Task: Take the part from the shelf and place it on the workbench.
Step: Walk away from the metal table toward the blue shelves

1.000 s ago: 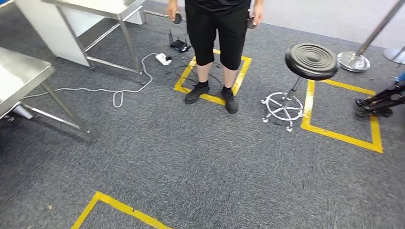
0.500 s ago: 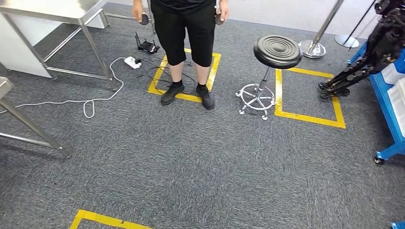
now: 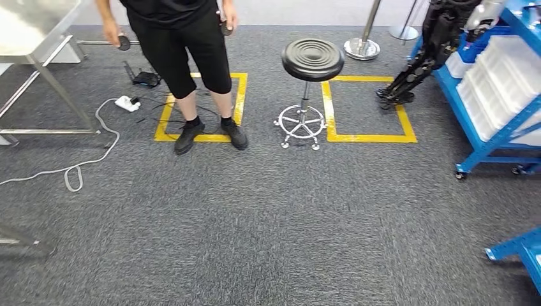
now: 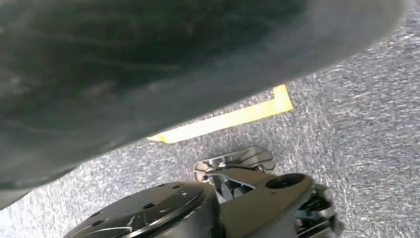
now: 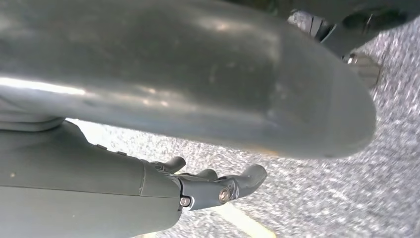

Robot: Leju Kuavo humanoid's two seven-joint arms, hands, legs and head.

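The right robot hand [image 5: 218, 191] hangs over grey carpet, fingers apart, holding nothing; the left robot hand's state cannot be told. Far right, a blue shelf [image 3: 475, 115] carries white bins [image 3: 504, 83], contents unclear, near a black robot [image 3: 185, 57]

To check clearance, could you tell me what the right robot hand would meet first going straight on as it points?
Probably the grey carpet, near a yellow tape line; nothing shows between the right robot hand and the floor, though depth is unclear.
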